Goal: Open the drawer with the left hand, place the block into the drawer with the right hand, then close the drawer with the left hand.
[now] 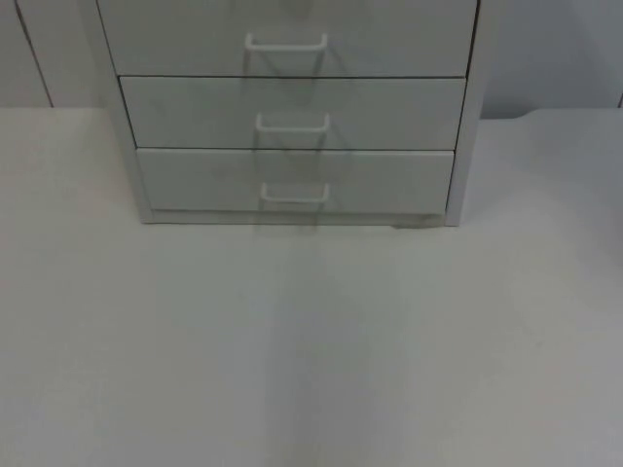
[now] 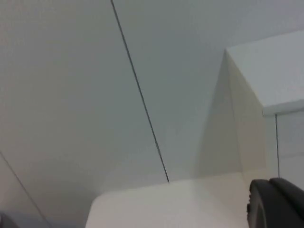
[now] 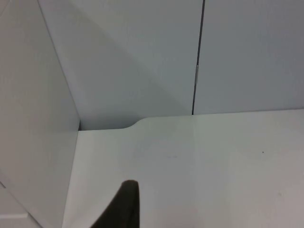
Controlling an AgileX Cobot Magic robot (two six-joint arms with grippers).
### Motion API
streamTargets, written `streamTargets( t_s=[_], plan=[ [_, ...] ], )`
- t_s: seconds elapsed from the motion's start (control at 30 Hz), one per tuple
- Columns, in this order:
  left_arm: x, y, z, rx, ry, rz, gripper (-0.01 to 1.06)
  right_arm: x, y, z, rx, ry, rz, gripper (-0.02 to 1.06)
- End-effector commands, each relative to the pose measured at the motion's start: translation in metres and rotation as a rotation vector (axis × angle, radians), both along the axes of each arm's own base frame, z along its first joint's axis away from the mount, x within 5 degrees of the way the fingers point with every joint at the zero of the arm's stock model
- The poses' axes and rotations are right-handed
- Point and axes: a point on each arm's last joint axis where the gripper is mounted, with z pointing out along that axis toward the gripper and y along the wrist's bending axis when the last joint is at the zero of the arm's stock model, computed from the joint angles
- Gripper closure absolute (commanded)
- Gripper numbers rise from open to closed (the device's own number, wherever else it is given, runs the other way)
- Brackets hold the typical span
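While all three drawers (image 1: 292, 180) of the white cabinet (image 1: 465, 146) sit shut at the table's (image 1: 311, 341) far edge, both arms wait alongside it; finger positions cannot be told, and the block's whereabouts are unclear.

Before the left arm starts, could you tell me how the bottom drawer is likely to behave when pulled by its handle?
The bottom drawer is shut flush, so it should slide straight out. Its thin white handle looks rigid but smooth, possibly slippery. The cabinet stands unfixed on the table, so it may creep forward.
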Motion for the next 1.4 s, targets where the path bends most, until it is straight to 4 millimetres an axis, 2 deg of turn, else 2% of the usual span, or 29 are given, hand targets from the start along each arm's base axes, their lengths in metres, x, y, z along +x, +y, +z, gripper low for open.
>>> streamTargets(
  t_s=[0.0, 0.47, 0.7, 1.17, 1.27, 1.3, 1.37],
  plan=[
    [-0.002, 0.001, -0.012, -0.025, 0.062, 0.014, 1.05, -0.002, 0.000, 0.000, 0.014, -0.006, 0.000, -0.01],
    [-0.006, 0.008, -0.026, -0.063, 0.204, 0.104, 1.05, -0.002, 0.000, -0.001, 0.007, 0.005, 0.004, -0.01],
    [-0.006, 0.005, -0.025, -0.129, 0.188, 0.094, 1.05, -0.002, 0.000, 0.000, 0.005, -0.003, 0.007, -0.01],
    [-0.002, 0.002, -0.022, -0.153, 0.156, 0.068, 1.05, -0.003, 0.000, -0.002, -0.002, 0.025, 0.006, -0.01],
    [0.003, 0.003, -0.026, -0.119, 0.198, 0.092, 0.93, -0.005, 0.000, 0.000, -0.001, 0.016, 0.006, -0.01],
    [0.003, 0.003, -0.026, -0.119, 0.198, 0.092, 0.93, -0.005, 0.000, 0.000, -0.001, 0.016, 0.006, -0.01],
    [0.009, 0.002, -0.027, -0.110, 0.196, 0.086, 0.76, -0.009, 0.000, 0.003, -0.001, -0.001, 0.007, -0.01]
  ],
)
